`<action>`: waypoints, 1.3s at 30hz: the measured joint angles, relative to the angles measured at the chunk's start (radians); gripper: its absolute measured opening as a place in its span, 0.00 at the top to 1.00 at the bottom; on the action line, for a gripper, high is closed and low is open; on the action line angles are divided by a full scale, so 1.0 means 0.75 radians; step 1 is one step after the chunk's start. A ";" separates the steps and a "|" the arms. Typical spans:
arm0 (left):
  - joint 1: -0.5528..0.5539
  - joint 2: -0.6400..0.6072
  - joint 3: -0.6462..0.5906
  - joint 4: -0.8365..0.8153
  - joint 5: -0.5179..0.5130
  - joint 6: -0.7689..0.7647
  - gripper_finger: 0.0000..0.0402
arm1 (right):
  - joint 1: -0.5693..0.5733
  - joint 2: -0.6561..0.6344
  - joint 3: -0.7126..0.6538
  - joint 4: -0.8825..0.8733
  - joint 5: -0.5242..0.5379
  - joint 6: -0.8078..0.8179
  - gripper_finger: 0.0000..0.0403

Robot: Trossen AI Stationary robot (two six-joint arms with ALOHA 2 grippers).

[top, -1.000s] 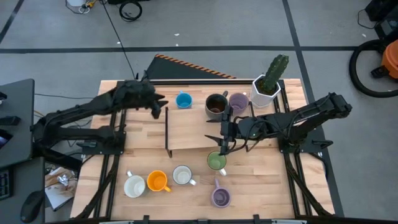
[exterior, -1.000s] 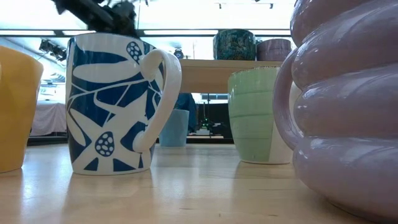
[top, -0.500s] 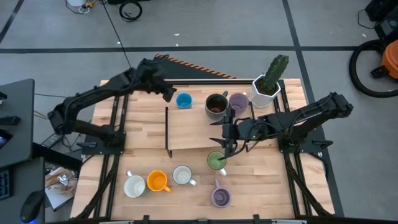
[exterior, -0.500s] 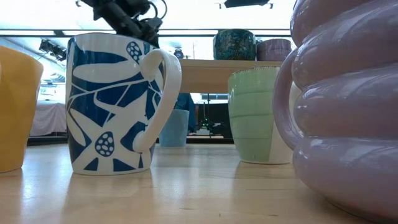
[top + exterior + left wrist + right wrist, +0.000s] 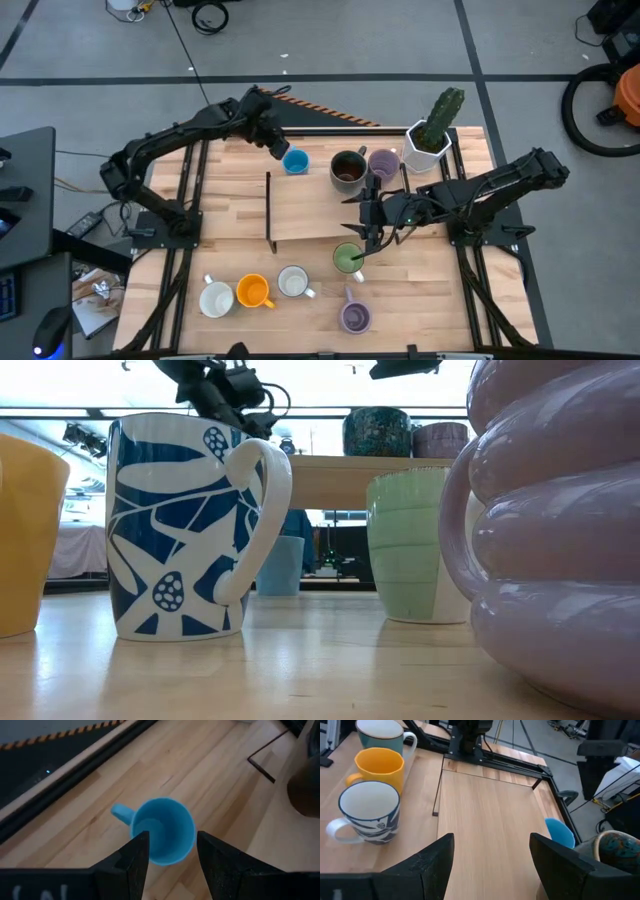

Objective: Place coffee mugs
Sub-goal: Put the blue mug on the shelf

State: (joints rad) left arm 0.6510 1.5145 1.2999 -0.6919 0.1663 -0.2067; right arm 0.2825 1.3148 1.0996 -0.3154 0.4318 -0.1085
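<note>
Left end effector (image 5: 170, 852): has shifted a little right and toward the table's (image 5: 420, 290) far edge; now above the blue mug (image 5: 295, 161), fingers apart, holding nothing.
Right end effector (image 5: 368, 222): unmoved, released, beside the green mug (image 5: 348, 259).
Blue mug: upright, behind the raised board (image 5: 310, 210).

A robotics lab or workshop: a butcher-block table (image 5: 420, 300) on a grey taped concrete floor (image 5: 350, 45), hazard-striped panel (image 5: 310, 106) just beyond the left gripper (image 5: 272, 146), loose cables (image 5: 208, 15), an orange shop vacuum (image 5: 625, 95).
</note>
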 joint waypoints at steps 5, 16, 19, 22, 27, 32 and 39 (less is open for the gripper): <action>0.048 0.066 0.000 -0.026 0.045 0.040 0.57 | -0.010 0.000 0.000 -0.009 0.001 -0.007 0.34; 0.161 0.167 0.009 -0.058 0.124 0.040 0.57 | -0.023 -0.003 0.000 -0.058 0.024 -0.020 0.34; 0.142 0.193 0.045 -0.072 0.124 0.033 0.57 | -0.023 -0.003 0.000 -0.052 0.025 -0.022 0.34; 0.111 0.223 0.070 -0.071 0.124 0.014 0.57 | -0.023 -0.003 0.000 -0.046 0.025 -0.024 0.34; 0.064 0.252 0.079 -0.148 0.124 0.030 0.57 | -0.023 -0.003 0.000 -0.040 0.021 -0.019 0.34; 0.052 0.252 0.081 -0.246 0.120 0.029 0.57 | -0.023 -0.003 0.000 -0.039 0.019 -0.010 0.34; 0.030 0.251 0.081 -0.294 0.134 0.027 0.57 | -0.023 -0.003 0.000 -0.072 0.018 -0.020 0.34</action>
State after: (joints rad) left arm 0.6738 1.7030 1.3605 -0.9122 0.2665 -0.1867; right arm 0.2649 1.3128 1.0996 -0.3692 0.4451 -0.1233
